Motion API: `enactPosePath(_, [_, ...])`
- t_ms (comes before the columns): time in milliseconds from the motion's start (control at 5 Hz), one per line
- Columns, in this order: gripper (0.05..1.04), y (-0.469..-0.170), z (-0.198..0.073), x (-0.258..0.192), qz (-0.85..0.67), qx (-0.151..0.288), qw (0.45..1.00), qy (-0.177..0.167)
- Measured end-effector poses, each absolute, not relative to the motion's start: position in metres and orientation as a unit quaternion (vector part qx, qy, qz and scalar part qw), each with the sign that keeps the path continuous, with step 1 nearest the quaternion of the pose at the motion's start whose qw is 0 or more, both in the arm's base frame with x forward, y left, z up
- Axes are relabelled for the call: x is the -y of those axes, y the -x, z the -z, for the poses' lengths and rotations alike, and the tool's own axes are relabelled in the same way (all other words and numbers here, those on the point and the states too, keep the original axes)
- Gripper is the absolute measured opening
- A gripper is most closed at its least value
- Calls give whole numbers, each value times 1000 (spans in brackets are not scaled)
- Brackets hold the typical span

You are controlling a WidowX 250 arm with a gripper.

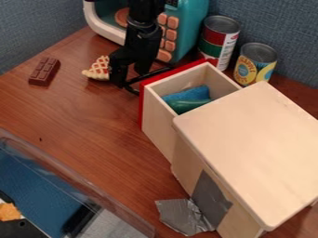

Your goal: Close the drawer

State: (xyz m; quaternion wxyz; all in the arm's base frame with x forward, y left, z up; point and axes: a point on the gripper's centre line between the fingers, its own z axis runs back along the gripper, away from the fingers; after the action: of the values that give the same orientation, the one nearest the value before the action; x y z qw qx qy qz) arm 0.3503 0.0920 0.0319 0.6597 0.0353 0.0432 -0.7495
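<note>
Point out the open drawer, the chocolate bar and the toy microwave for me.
Drawer (158,128): camera view, outer side wall.
Chocolate bar (44,71): camera view, top face.
Toy microwave (191,29): camera view, teal side panel.

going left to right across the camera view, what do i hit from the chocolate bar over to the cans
Chocolate bar → waffle-patterned piece → red drawer front → red and green can → yellow-labelled can
</note>
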Motion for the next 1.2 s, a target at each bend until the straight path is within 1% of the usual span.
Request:
enactPosePath(200, [999,-345,-31,-82,747,-35,664,-6])
enactPosePath(600, [999,-347,-22,-50,751,-34,660,-6])
enactPosePath(800, [1000,-339,-13,-38,749,-35,662,3])
enactPosePath(1000, [999,-322,-10,-10,765,-36,643,8])
enactPosePath(1200, [1001,-301,-19,17,784,-28,620,17])
